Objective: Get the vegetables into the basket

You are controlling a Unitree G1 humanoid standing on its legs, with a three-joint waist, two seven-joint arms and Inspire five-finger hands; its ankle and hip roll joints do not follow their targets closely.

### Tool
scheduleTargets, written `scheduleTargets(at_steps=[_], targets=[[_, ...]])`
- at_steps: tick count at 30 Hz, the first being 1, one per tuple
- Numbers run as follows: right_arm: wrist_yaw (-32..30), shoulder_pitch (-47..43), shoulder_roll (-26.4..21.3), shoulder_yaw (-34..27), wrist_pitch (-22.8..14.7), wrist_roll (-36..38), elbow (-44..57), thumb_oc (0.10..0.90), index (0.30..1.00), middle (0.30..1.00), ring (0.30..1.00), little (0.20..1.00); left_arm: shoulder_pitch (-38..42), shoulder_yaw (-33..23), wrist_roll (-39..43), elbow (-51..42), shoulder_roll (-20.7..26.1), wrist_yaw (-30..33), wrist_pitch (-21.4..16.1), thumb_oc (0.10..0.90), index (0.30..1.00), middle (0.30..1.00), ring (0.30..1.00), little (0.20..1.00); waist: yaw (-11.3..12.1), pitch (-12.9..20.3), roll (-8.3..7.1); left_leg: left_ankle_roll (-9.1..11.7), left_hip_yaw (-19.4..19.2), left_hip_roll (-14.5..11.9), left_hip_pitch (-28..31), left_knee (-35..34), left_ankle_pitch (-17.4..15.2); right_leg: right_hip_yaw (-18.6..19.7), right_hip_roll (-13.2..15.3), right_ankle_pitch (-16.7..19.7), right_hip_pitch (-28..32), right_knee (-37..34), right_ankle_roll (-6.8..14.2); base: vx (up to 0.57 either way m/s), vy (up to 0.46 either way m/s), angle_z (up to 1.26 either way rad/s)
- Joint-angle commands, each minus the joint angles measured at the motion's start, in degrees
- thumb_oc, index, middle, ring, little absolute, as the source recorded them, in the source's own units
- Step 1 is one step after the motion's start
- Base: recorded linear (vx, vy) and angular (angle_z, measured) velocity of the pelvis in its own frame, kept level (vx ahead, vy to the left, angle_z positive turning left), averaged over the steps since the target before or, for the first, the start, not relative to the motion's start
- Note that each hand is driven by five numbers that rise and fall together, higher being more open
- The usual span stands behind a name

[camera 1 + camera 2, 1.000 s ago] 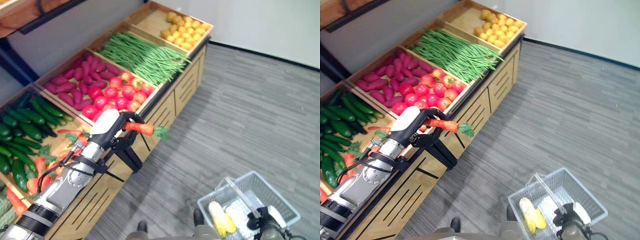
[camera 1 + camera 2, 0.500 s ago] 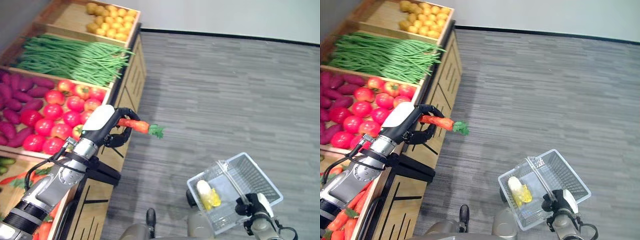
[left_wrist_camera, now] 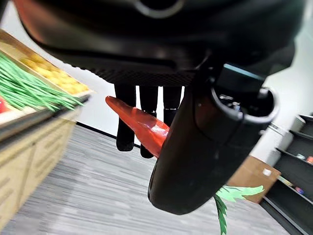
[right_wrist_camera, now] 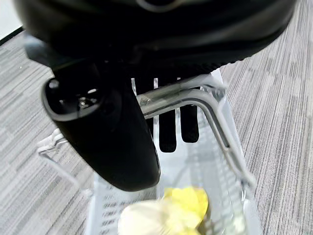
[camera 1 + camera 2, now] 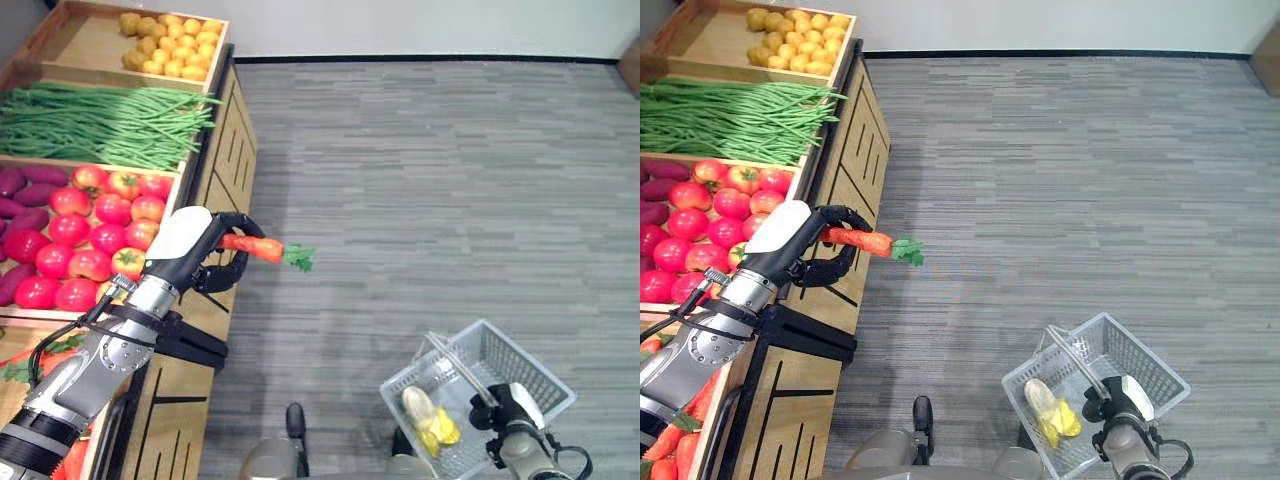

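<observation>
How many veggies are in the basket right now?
1: a white and yellow cabbage lying in the basket, which the right hand carries. More could hide beneath.

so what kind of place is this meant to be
Probably a mock grocery produce section: a wooden display stand with bins of green beans and tomatoes, and a clear shopping basket over grey carpet.

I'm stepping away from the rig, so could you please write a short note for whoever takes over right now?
Left hand: shut on a carrot, held out past the edge of the produce stand, over the floor.
Right hand: shut on the handle of the clear basket, carried low at the robot's right.
Done: a cabbage already lies in the basket.
Left: bring the carrot over the basket and drop it in; other vegetables remain on the stand.
</observation>
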State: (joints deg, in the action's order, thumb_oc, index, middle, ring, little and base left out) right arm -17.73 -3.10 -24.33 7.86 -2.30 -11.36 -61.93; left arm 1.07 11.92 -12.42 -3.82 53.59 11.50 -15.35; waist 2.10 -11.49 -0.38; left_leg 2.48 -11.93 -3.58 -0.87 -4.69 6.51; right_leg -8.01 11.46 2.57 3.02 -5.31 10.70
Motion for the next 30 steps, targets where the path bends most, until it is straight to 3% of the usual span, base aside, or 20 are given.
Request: scheduleTargets(at_steps=[1, 6, 8, 15, 24, 30], targets=[[-3.6, -4.2, -6.6, 1.5, -2.5, -0.6, 3.3, 0.400, 0.300, 0.300, 0.300, 0.300, 4.6, -1.3, 3.1, -2.8, -1.1, 2.0, -3.2, 0.400, 0.300, 0.300, 0.300, 0.300, -0.1, 6.5, -1.89, 1.8, 4.5, -0.9, -1.5, 0.3, -2.7, 0.2, 0.2, 3.4, -5.0, 0.3, 0.4, 0.00, -0.134, -0.17], [-3.9, -5.7, -9.4, 2.4, -2.5, -1.8, 7.2, 0.400, 0.300, 0.300, 0.300, 0.300, 6.3, 1.3, 4.2, -1.7, -2.9, 1.3, -3.1, 0.400, 0.300, 0.300, 0.300, 0.300, -0.7, 6.7, -0.78, 2.6, 4.4, -2.2, -1.1, 0.0, -2.0, 0.6, -1.0, 2.7, -5.0, 0.3, -0.1, -0.01, -0.076, -0.13], [-4.4, -9.1, -12.7, 4.0, -2.9, -2.2, 10.7, 0.400, 0.300, 0.300, 0.300, 0.300, 9.9, 6.4, 4.3, -0.9, -4.1, 0.0, -3.4, 0.400, 0.300, 0.300, 0.300, 0.300, -1.6, 7.2, 0.04, 3.2, 4.1, -3.2, -0.6, -0.3, -1.7, 1.0, -1.9, 2.0, -4.7, 0.3, -0.5, 0.01, -0.099, -0.11], [-3.5, -13.6, -16.9, 8.0, -5.4, -2.0, 23.5, 0.400, 0.300, 0.300, 0.300, 0.300, 18.3, 16.9, 1.6, 0.6, -4.9, -1.9, -4.1, 0.400, 0.300, 0.300, 0.300, 0.300, -3.3, 8.2, 0.61, 3.5, 2.8, -4.0, 0.5, -0.3, -2.1, 2.3, -2.4, 2.1, -4.5, 0.3, -0.5, 0.01, -0.021, -0.10], [-1.6, -18.1, -17.7, 11.7, -7.8, 0.4, 32.3, 0.400, 0.300, 0.300, 0.300, 0.300, 26.6, 26.4, -1.0, 4.3, -7.7, -4.0, -4.6, 0.400, 0.300, 0.300, 0.300, 0.300, -4.2, 9.6, 0.21, 3.4, 1.9, -3.9, 1.7, -0.3, -3.1, 3.5, -2.2, 2.4, -4.2, 0.3, -0.3, 0.02, 0.000, -0.08], [0.1, -22.2, -15.6, 14.4, -8.4, 2.9, 36.7, 0.400, 0.300, 0.300, 0.300, 0.300, 28.9, 29.1, -6.0, 10.0, -10.8, -3.1, -3.3, 0.400, 0.300, 0.300, 0.300, 0.300, -4.4, 10.1, -0.09, 3.5, 1.4, -3.9, 2.0, -0.3, -3.3, 4.0, -2.1, 2.6, -4.2, 0.3, -0.3, 0.01, 0.001, -0.03]])
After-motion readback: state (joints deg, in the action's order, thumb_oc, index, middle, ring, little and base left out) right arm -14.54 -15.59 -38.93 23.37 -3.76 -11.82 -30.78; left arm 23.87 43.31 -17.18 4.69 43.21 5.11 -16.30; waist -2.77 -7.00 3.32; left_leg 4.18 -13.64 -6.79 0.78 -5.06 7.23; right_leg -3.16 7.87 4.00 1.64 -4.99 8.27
